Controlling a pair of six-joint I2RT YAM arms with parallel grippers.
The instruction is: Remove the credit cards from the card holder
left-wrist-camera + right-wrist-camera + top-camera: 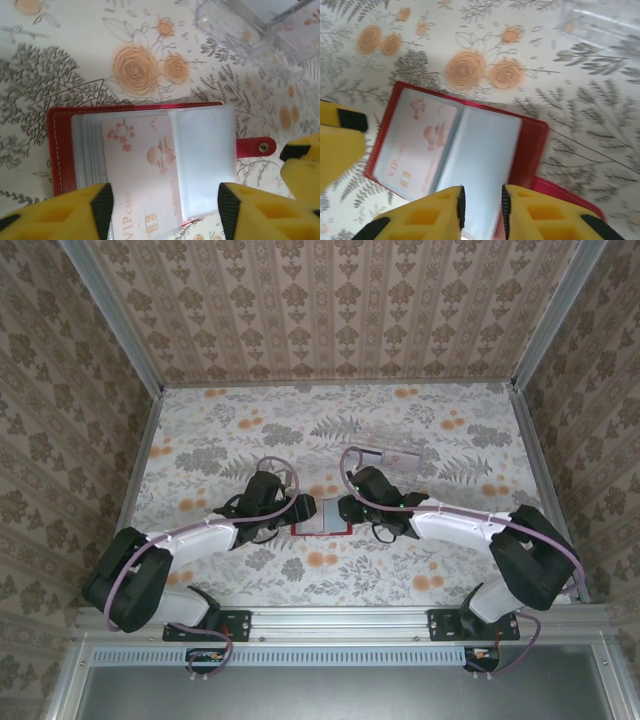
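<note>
The red card holder [320, 516] lies open on the flowered table between both grippers. In the left wrist view its red cover [57, 150] frames the clear sleeves, and a pale pink credit card [142, 160] marked VIP sits in the left sleeve, with its chip end toward my fingers. My left gripper [165, 210] is open, its pads straddling the card and the clear sleeve beside it. In the right wrist view, my right gripper [483, 207] hovers at the near edge of the card holder [530, 150], jaws a narrow gap apart over the empty sleeve. The credit card [417, 145] lies to their left.
A clear oblong plastic piece [395, 455] lies just beyond the holder, toward the back right. The holder's red tab [255, 146] sticks out sideways. Patterned walls enclose the table on three sides.
</note>
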